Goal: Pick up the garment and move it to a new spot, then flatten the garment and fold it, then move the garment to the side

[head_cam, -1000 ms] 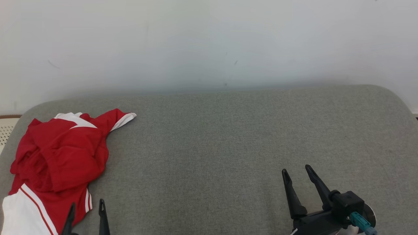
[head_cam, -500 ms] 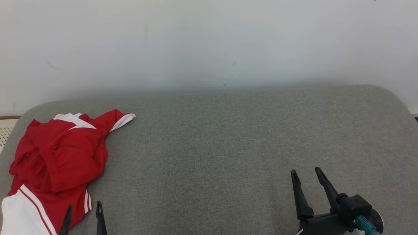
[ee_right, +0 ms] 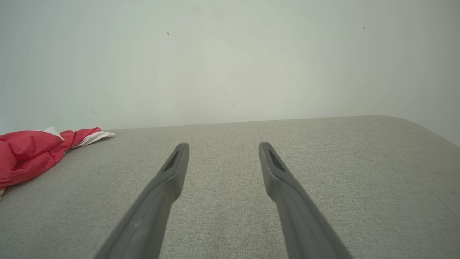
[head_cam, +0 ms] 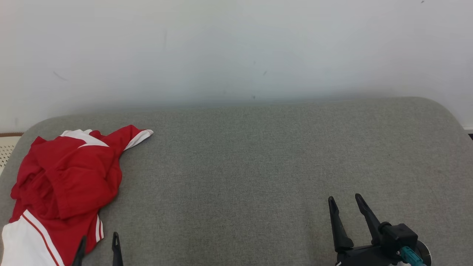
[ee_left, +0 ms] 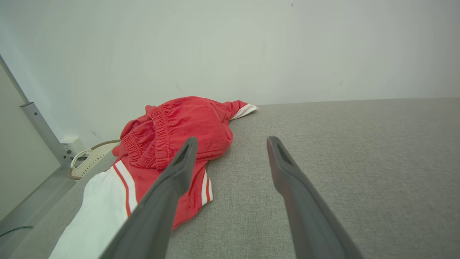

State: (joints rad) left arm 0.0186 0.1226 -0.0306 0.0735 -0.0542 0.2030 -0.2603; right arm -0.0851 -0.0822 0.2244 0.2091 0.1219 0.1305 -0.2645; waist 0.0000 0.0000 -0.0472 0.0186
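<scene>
A crumpled red and white garment [head_cam: 66, 184] lies in a heap at the left end of the grey cushioned surface [head_cam: 258, 166]; the left wrist view shows its gathered waistband [ee_left: 179, 126]. My left gripper [head_cam: 99, 238] stands open at the bottom left, its tips just at the garment's near edge, holding nothing. The left wrist view has the open left gripper [ee_left: 231, 142] with the garment behind its left finger. My right gripper [head_cam: 344, 198] is open and empty at the lower right, far from the cloth. The right wrist view shows the right gripper [ee_right: 222, 145] over bare fabric, the garment [ee_right: 32, 151] at far left.
A pale wall [head_cam: 236, 48] rises right behind the grey surface. A white perforated object [head_cam: 5, 147] sits off the left edge; the left wrist view shows it [ee_left: 90, 158] beside a grey metal post [ee_left: 43, 133]. The surface's right end curves away.
Both grippers have drawn back toward the bottom of the head view, the right one also shifting slightly right. The garment has not moved.
</scene>
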